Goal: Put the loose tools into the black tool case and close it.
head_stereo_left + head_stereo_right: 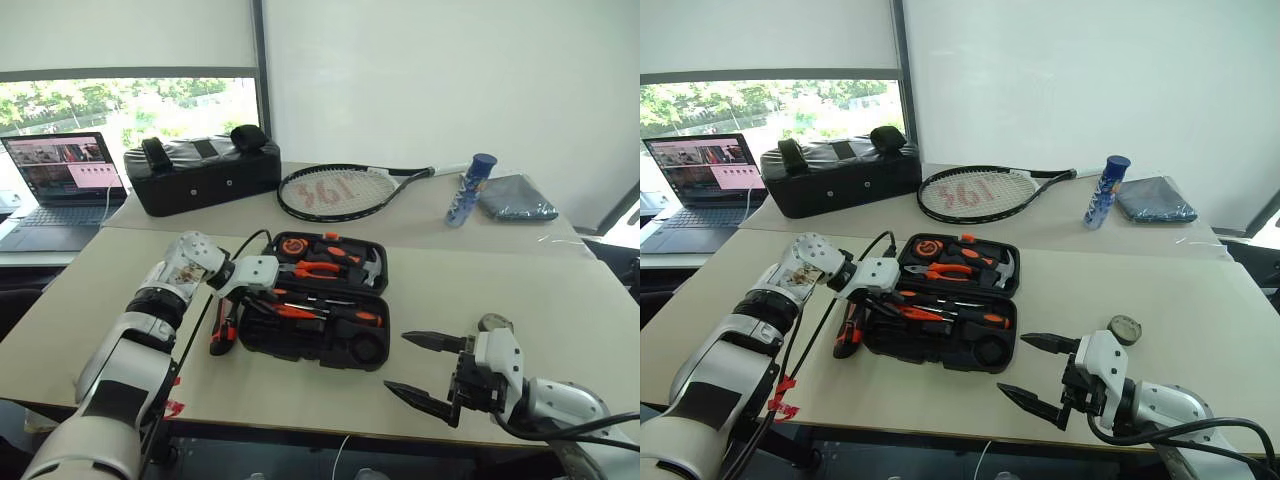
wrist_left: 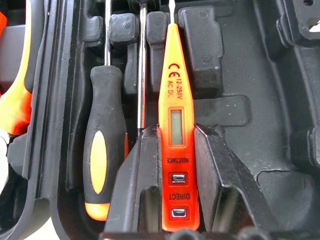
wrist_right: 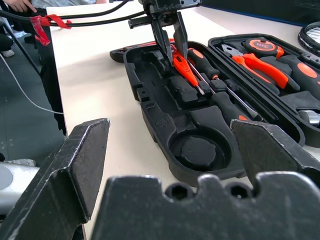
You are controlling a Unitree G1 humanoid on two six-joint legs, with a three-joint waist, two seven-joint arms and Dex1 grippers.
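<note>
The black case (image 1: 318, 300) lies open at the centre of the frame on the beige table (image 1: 520, 290), both halves flat. Over its near half the left gripper (image 2: 175, 165) pinches the small orange screwdriver (image 2: 175, 125), a tester type with a little window, its two black fingers (image 2: 220, 175) pressed on the handle's flanks and its tip pointing into the moulded slots. Just beside it in the same half lie two black-and-orange screwdrivers: one (image 2: 102, 145) with its full handle showing, the other seen mostly as a bare shaft (image 2: 142, 65). The round slot (image 3: 199, 150) at the near end of that half looks unfilled. The far half holds one pair of orange-handled pliers (image 1: 322, 270), one round orange-and-black tape measure (image 1: 293, 245) and what may be a hammer head, hard to tell.

One utility knife (image 1: 222, 335) lies on the table, touching the case's left edge. One small round roll (image 1: 1124, 329) sits lower right, just behind the right gripper (image 1: 428, 368), whose fingers are spread wide on nothing.

At the top of the frame: one racket (image 1: 340, 190), one black bag (image 1: 200, 172), one blue bottle (image 1: 470, 190), one grey cloth (image 1: 515, 198), one laptop (image 1: 62, 185) upper left.
</note>
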